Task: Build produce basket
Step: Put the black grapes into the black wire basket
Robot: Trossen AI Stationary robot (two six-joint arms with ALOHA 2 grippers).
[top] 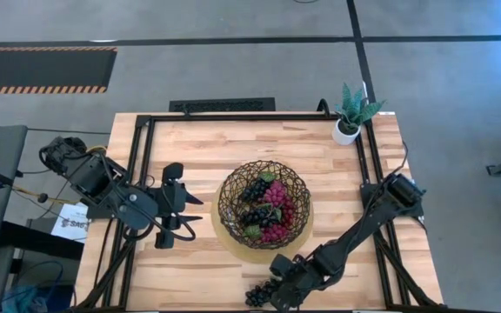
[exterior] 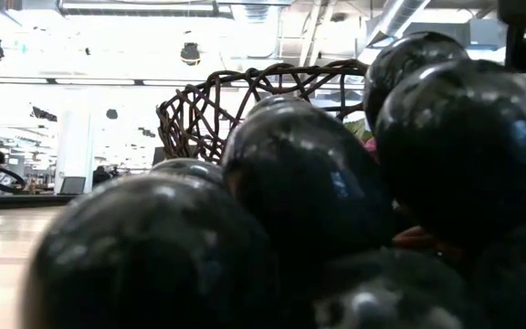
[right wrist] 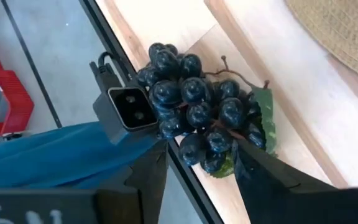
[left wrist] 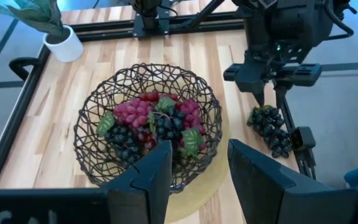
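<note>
The dark woven basket [top: 230, 188] stands mid-table on its tan base and holds red bunches [top: 276, 196] and dark bunches [top: 255, 189]. A dark purple grape bunch [right wrist: 194, 106] with a green leaf lies on the wood at the table's near edge, and it fills the low view [exterior: 318, 192]. My right gripper [right wrist: 201, 155] is open and points down over it, one finger on either side of the bunch's end. My left gripper [top: 190, 211] is open and empty, to the left of the basket, facing it. My right gripper comes at the dark bunch from above, its fingers [left wrist: 258, 93] straddling one end of the bunch [right wrist: 204, 152]. I cannot tell whether the fingers touch the grapes. The bunch lies on the table.
A small white pot with a green plant [top: 349, 117] stands at the far right corner. Black frame rails [top: 142, 165] run around the tabletop. A small black camera [right wrist: 129, 107] sits on the near rail right beside the dark bunch.
</note>
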